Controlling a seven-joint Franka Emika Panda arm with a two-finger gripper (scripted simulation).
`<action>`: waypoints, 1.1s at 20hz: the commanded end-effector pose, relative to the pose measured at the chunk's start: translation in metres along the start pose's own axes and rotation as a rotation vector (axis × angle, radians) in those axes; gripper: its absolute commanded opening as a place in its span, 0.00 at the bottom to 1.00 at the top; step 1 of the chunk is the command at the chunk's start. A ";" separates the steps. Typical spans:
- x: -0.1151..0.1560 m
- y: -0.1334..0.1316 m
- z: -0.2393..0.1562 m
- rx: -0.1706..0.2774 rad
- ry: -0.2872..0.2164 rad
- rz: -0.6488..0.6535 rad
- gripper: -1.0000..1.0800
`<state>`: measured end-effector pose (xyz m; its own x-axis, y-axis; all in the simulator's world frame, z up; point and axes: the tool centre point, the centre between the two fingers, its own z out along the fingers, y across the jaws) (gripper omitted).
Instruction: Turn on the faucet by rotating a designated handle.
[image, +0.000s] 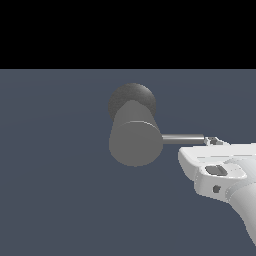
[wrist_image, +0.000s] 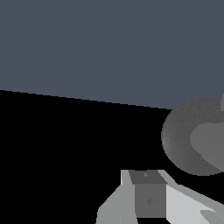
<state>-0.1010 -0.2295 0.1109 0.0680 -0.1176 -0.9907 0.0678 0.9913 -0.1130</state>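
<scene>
The faucet (image: 134, 142) is a stout grey cylinder with its flat round end face toward the exterior camera and a darker rounded base behind it. Its handle (image: 182, 138), a thin silvery rod, sticks out level toward the exterior view's right. My gripper (image: 213, 141) sits right at the rod's free tip, with the white hand below and to the right of it. Whether the fingertips touch the rod, or how far apart they stand, does not show. In the wrist view the faucet (wrist_image: 192, 142) is cut off by the frame edge, and a grey finger pad (wrist_image: 148, 194) fills the foreground.
A flat blue-grey floor (image: 55, 190) spreads around the faucet, with black void beyond its far edge. My white forearm (image: 245, 205) enters from the exterior view's lower right.
</scene>
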 end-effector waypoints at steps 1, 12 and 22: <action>0.009 0.015 -0.002 -0.020 0.023 0.031 0.00; 0.030 0.057 -0.011 -0.065 0.072 0.123 0.00; 0.013 0.053 -0.010 -0.065 0.072 0.124 0.00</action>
<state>-0.1066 -0.1772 0.0864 0.0003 0.0081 -1.0000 -0.0013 1.0000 0.0081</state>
